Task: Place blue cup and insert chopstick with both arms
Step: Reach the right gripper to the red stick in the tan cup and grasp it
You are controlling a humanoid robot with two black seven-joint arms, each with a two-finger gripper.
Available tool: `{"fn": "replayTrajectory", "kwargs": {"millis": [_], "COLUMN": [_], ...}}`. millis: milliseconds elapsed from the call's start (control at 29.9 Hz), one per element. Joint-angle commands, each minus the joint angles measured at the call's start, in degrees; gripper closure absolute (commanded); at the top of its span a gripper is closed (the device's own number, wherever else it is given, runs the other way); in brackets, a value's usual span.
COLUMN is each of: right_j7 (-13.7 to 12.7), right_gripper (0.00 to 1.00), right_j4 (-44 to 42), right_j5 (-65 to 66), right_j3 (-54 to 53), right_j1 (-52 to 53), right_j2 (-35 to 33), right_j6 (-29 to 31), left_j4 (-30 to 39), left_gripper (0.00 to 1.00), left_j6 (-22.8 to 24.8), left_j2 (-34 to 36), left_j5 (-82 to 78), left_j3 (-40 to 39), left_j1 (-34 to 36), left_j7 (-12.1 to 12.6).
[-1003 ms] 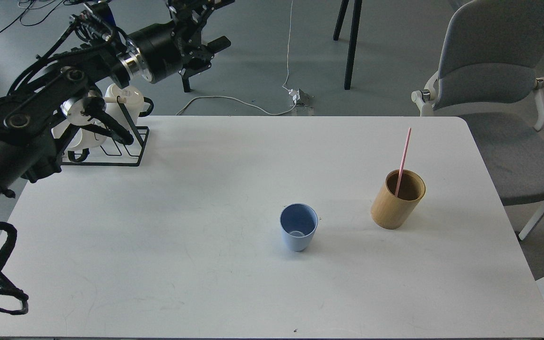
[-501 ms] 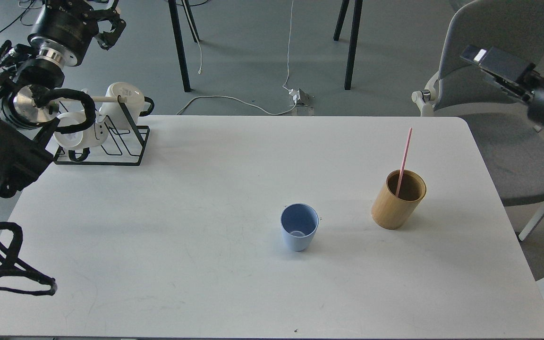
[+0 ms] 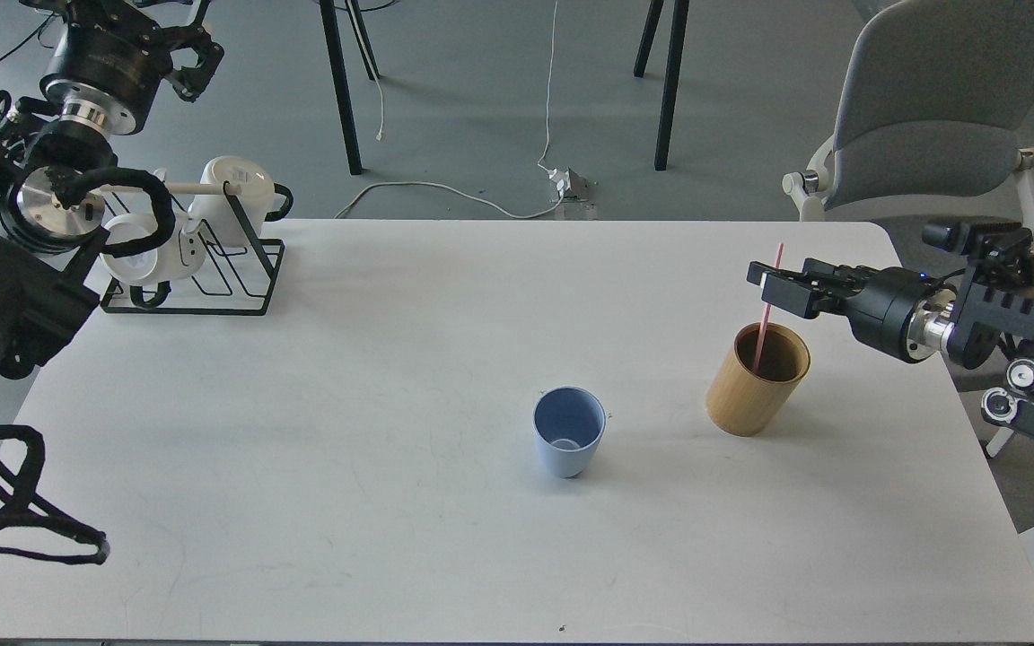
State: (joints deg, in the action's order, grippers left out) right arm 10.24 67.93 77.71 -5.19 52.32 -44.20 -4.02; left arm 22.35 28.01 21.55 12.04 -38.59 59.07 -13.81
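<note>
The small matte dusty-blue tapered cup (image 3: 568, 432) is standing upright and open-mouthed just right of centre on the white surface (image 3: 346, 449). To its right, apart from it, the thin pink-red chopstick (image 3: 767, 305) is leaning in the tan bamboo-coloured cylindrical holder (image 3: 756, 379). The right end effector (image 3: 773, 285) is reaching in from the right edge, level with the stick's upper half, its tips right at the stick; whether they are pinching it I cannot tell. The left end effector (image 3: 189, 65) is hanging in the upper left corner, well apart from the cup, its fingers spread, above the black wire rack (image 3: 203, 269) of white mugs (image 3: 234, 193).
</note>
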Motion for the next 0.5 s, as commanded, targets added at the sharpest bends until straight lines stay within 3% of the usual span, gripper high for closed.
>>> {"fn": "replayTrajectory", "kwargs": {"millis": [0, 134, 267, 468], "right_j7": [0.0, -0.7, -0.7, -0.8], "right_gripper": [0.37, 0.54, 0.61, 0.91], "right_j4": [-3.1, -3.2, -3.1, -2.7], "right_j5": [2.7, 4.5, 5.2, 5.3], "right_j3": [0.1, 1.1, 2.6, 2.7], "right_j1": [-0.3, -1.3, -1.3, -1.2], "right_j2": [2.6, 3.2, 3.2, 3.2], "right_j6": [0.0, 0.0, 0.0, 0.0], "left_j4": [0.1, 0.1, 0.1, 0.1], "left_gripper": [0.01, 0.01, 0.01, 0.01], "left_j6": [0.0, 0.0, 0.0, 0.0], "left_j2": [0.1, 0.1, 0.1, 0.2], "left_j5": [0.0, 0.0, 0.0, 0.0], "left_j3": [0.0, -0.1, 0.0, 0.0], "left_j1": [-0.1, -0.2, -0.4, -0.6], "left_j7": [0.0, -0.1, -0.1, -0.1]}}
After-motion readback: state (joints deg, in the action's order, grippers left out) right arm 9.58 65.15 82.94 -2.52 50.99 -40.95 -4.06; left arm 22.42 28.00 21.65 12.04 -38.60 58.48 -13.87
